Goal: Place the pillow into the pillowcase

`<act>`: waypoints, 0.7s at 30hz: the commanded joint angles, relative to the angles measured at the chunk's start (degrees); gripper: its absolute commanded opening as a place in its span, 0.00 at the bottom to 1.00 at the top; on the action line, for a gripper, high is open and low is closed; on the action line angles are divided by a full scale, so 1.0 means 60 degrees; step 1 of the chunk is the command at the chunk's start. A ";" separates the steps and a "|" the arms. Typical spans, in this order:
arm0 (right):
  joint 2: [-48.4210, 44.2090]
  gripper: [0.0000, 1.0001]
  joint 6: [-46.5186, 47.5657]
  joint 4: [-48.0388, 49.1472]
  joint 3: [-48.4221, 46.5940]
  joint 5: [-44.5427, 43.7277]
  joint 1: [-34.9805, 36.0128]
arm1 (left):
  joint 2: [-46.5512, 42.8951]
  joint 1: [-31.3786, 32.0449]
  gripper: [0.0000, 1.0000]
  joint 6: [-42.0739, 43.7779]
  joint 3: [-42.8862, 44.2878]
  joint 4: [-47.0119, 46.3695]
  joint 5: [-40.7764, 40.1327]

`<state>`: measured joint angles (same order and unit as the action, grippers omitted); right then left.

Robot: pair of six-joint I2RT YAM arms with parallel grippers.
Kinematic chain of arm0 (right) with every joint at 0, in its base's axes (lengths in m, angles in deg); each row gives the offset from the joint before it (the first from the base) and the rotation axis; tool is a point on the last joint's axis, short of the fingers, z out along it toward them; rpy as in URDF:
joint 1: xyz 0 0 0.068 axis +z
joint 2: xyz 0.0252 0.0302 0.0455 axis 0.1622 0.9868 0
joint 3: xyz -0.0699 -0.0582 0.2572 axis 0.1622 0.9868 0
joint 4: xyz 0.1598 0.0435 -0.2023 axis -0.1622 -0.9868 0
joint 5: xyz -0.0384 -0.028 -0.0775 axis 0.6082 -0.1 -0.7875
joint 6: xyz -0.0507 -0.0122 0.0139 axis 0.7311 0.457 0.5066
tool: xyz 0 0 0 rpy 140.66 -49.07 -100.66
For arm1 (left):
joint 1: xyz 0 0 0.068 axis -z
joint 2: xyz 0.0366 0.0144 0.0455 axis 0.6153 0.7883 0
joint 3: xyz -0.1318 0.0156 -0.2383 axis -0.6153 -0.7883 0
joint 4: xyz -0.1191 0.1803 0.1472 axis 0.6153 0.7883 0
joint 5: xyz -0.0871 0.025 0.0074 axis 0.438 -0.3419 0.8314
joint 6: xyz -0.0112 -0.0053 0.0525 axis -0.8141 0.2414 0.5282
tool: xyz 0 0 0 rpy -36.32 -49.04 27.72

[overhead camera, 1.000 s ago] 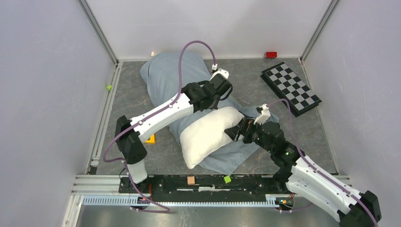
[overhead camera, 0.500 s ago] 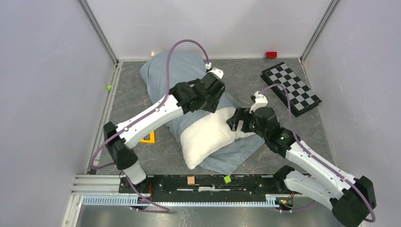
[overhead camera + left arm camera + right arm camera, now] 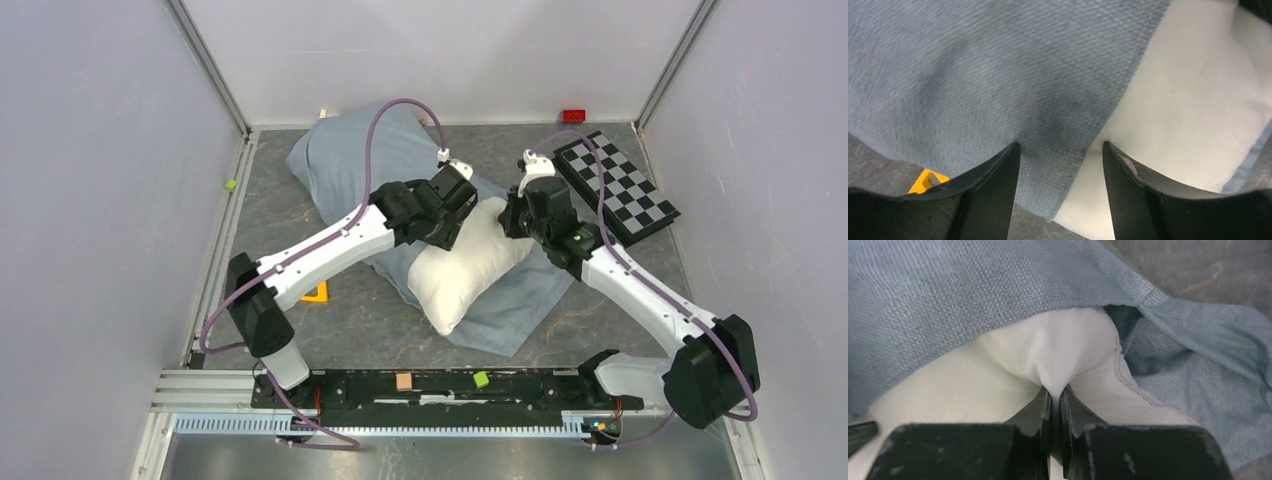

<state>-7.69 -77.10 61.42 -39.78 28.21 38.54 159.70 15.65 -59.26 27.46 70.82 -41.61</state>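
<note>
room: grey stone-look table (image 3: 270, 200), white walls (image 3: 450, 50) all round | pillow (image 3: 465, 270): lies on the blue pillowcase (image 3: 345, 160), far end under its edge | left claw (image 3: 1060, 150): open over cloth | right claw (image 3: 1055, 390): pinching pillow fold

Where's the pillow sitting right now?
In the top view the pillow lies mid-table on the pillowcase, its far end between the left gripper and the right gripper, which pinches its corner.
</note>
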 commanded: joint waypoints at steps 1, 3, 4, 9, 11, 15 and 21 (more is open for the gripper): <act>0.0096 0.16 0.0767 0.0049 -0.1457 -0.0738 -0.0013 | 0.0651 -0.0169 0.65 0.0047 0.0736 -0.0519 -0.0475; -0.0089 0.46 0.0882 -0.0347 -0.1741 -0.1230 -0.0028 | 0.0844 -0.0236 0.52 0.0079 0.0926 -0.0611 -0.0584; -0.0251 0.60 0.0960 -0.0629 -0.1886 -0.1433 -0.0022 | 0.0911 -0.0249 0.48 0.0104 0.1019 -0.0669 -0.0633; -0.1560 0.98 0.1278 -0.1661 -0.1942 -0.1674 -0.0083 | 0.1085 -0.0317 0.30 0.0105 0.1252 -0.0818 -0.0912; -0.1965 0.98 0.1242 -0.2061 -0.1849 -0.0884 -0.0091 | 0.1136 -0.0366 0.26 0.0090 0.1335 -0.0836 -0.0938; -0.3222 0.98 -0.0230 -0.1121 0.0114 0.1686 -0.0059 | 0.1196 -0.0398 0.13 0.0134 0.1440 -0.0864 -0.1008; -0.3929 0.98 -0.2587 0.1793 0.2821 0.2638 0.0465 | 0.0981 -0.0398 0.02 0.0035 0.1553 -0.0811 -0.0566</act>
<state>-32.34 -82.21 61.20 -29.12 37.33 39.38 166.19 13.57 -59.02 34.00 67.87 -44.97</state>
